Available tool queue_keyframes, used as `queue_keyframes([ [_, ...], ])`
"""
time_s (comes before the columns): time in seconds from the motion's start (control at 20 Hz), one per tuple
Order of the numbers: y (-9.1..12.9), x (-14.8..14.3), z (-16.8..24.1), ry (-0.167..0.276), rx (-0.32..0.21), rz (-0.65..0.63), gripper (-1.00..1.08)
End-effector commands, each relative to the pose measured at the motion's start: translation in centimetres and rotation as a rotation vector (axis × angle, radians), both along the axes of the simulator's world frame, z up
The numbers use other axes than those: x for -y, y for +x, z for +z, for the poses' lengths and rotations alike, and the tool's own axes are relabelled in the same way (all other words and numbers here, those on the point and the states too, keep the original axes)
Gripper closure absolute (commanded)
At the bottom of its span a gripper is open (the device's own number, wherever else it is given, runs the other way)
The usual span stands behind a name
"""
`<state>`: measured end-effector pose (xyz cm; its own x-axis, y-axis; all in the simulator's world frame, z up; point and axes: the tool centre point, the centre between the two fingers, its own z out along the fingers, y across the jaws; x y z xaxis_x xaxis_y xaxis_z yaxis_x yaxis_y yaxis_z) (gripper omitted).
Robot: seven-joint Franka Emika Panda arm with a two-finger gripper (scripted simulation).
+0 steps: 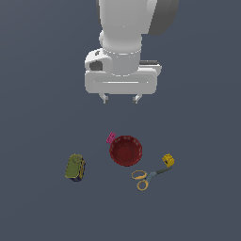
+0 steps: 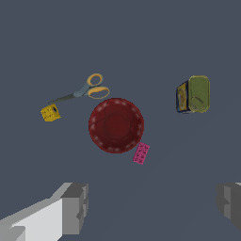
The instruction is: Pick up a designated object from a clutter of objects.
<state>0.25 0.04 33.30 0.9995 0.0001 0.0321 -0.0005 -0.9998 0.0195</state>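
Round, shallow, smooth dark red bowl [image 1: 126, 150] [image 2: 116, 125] resting mouth-up on the flat dark grey-blue floor [image 1: 33, 117] [image 2: 141, 37], and taken here as the landmark. Touching or just beside its rim, on the side toward the arm: tiny flat pink studded block [image 1: 111, 137] [image 2: 140, 153]. Well apart from the bowl, toward the exterior view's left: squat olive-green can [image 1: 75, 167] [image 2: 193, 94] with a dark blue and yellow label, standing upright. Near the bowl, toward the exterior view's right and slightly nearer that camera: grey-bladed scissors with yellow loop handles [image 1: 149, 177] [image 2: 82, 91], handles closest to the bowl, blades pointing away. At the blade tips, farther from the bowl: small yellow dotted block [image 1: 168, 160] [image 2: 50, 113]; contact not clear. High above the bowl and slightly behind it: white gripper [image 1: 121, 98] on the white robot arm [image 1: 123, 28], jaws spread wide, grasping nothing, both grey fingers [image 2: 75, 207] clear of every object.
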Motion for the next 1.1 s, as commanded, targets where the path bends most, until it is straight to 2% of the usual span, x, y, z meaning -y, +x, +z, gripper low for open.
queue_keyframes([
  [0.0, 0.0, 0.0, 0.0, 0.0, 0.0, 0.0, -0.2],
  [0.55, 0.2, 0.5, 0.3, -0.005, 0.003, -0.017, -0.2],
  [0.8, 0.3, 0.8, -0.5, -0.04, 0.0, 0.004, -0.2],
  [1.05, 0.5, 1.3, -2.0, -0.1, -0.004, 0.043, -0.2],
])
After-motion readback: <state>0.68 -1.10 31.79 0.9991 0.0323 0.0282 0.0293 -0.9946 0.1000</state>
